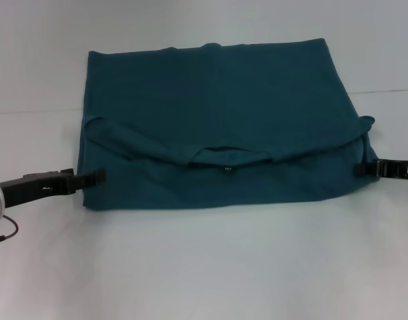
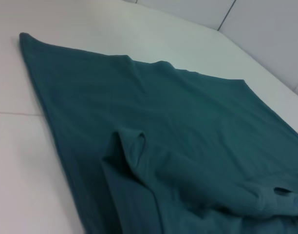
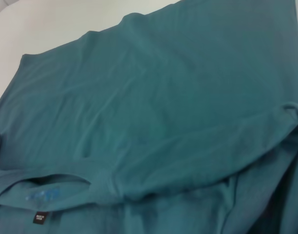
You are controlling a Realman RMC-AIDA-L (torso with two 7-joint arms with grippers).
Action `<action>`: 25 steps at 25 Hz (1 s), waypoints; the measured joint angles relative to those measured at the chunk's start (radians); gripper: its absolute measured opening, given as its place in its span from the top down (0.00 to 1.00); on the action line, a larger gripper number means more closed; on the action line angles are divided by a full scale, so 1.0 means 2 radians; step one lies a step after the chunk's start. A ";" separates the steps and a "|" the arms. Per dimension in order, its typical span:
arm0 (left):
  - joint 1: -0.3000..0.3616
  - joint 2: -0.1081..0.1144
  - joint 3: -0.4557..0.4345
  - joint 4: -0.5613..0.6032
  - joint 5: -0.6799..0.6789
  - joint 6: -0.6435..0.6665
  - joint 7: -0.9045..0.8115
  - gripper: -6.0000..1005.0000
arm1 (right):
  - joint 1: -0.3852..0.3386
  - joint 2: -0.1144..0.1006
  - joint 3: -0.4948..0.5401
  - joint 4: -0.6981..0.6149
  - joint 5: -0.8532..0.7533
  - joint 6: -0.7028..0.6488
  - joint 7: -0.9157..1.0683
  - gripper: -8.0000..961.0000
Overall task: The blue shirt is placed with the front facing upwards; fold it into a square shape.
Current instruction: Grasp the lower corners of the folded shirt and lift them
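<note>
Blue shirt [image 1: 217, 127] lying folded on white tabletop [image 1: 204, 267], collar with small label [image 1: 227, 168] facing near edge. Left claw [image 1: 97, 177] touching shirt's left edge, right claw [image 1: 359, 170] touching right edge; opening of both cannot tell.

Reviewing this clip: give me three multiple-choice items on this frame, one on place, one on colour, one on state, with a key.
1. Where are the two grippers?
A. at the shirt's left and right edges
B. both above the collar
C. both off the table

2. What colour is the shirt?
A. red
B. teal-blue
C. white

3. How does the shirt lie?
A. spread flat, unfolded
B. folded over, collar on top
C. crumpled in a ball

Key: A, left gripper and right gripper flank it; B, the blue shirt shows it; B, collar lies across the near part.
</note>
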 joint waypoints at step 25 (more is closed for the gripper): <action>-0.014 -0.005 0.028 -0.040 0.012 -0.039 0.015 0.15 | -0.008 -0.002 0.002 0.001 0.001 0.002 -0.003 0.96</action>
